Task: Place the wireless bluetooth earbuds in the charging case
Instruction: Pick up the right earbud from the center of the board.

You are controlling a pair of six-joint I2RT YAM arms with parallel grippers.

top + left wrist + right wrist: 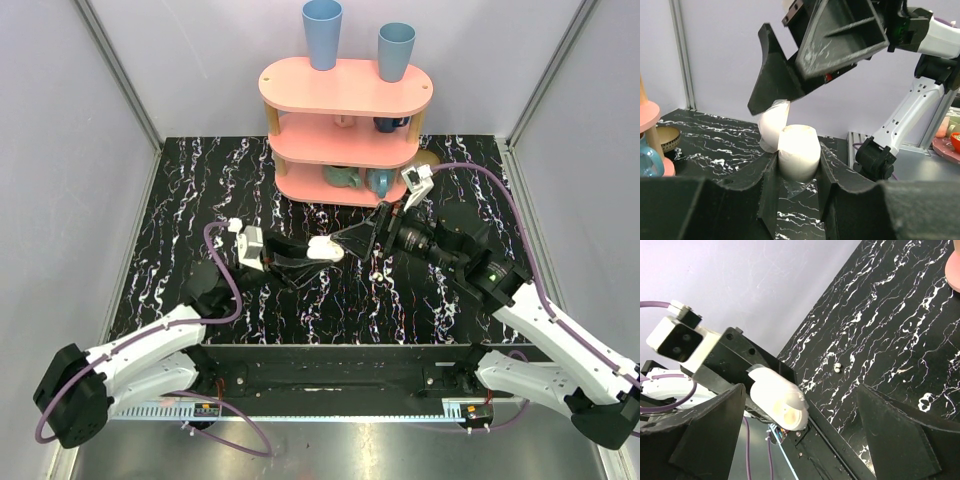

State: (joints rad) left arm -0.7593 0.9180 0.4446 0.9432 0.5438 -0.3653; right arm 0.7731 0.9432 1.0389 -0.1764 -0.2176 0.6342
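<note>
Step in hand: case is presented, but no bud is picked yet.

- Left tool [797,167] is clamped on the case [799,150], base pinched between both fingers. It's held over the middle of the worktop [180,220] and looks lifted clear of it.
- The lid [772,125] is hinged open, tipped up and away from the base.
- Right tool [350,240] is spread wide with nothing in it. It comes in from the right edge side, and one fingertip is at or touching the lid.
- Two small white specks [838,367] lie on the worktop beyond the case in the right wrist view. My read is that those are the buds.

Next move, as I judge it: back the right tool off the lid, go down on one speck, pinch it and bring it over the open base. You need a narrow pinch, since they're tiny. Keep the left grip fixed so the hollow doesn't shift.

Hard to make out:
- The inner hollow isn't visible in any view, so you can't tell whether a bud is already seated.
- The specks are too small to confirm by shape, and they're just two small pale dots below the right tool in the top view.
- Whether fingertip and lid actually touch is unclear.
</note>
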